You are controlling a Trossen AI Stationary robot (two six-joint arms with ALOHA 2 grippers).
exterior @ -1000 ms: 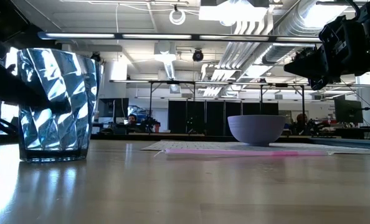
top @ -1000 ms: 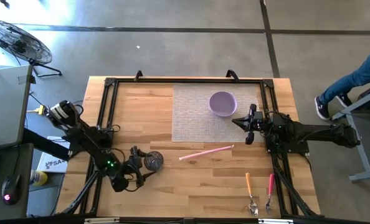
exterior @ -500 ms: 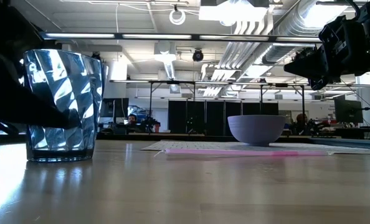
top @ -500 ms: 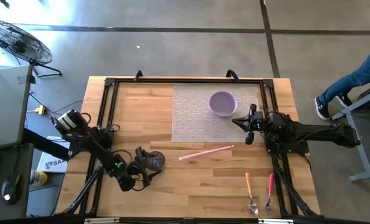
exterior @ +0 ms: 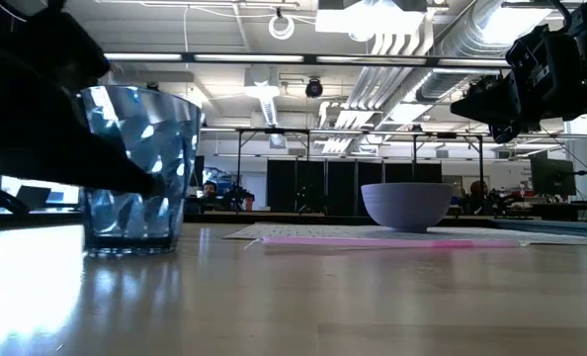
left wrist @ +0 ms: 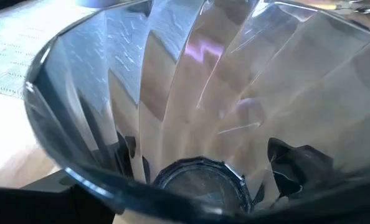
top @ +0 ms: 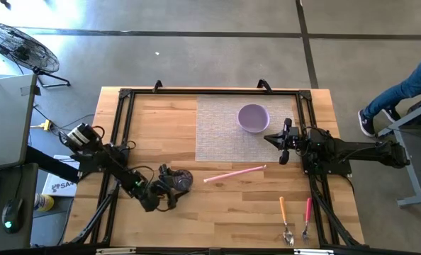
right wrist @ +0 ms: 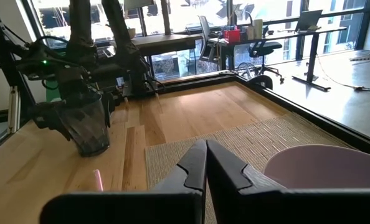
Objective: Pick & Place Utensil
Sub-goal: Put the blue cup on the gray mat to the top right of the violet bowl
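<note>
The left gripper is clamped around the faceted clear blue-grey plastic tumbler, which stands upright on the wooden table toward seven o'clock. At four o'clock of the tumbler lie the utensils — an orange-handled metal spoon and a pink-handled metal fork. The right gripper, fingers pressed together and empty, hangs at three o'clock beside the lilac round bowl on the grey woven placemat. A long pink straw lies between tumbler and bowl.
</note>
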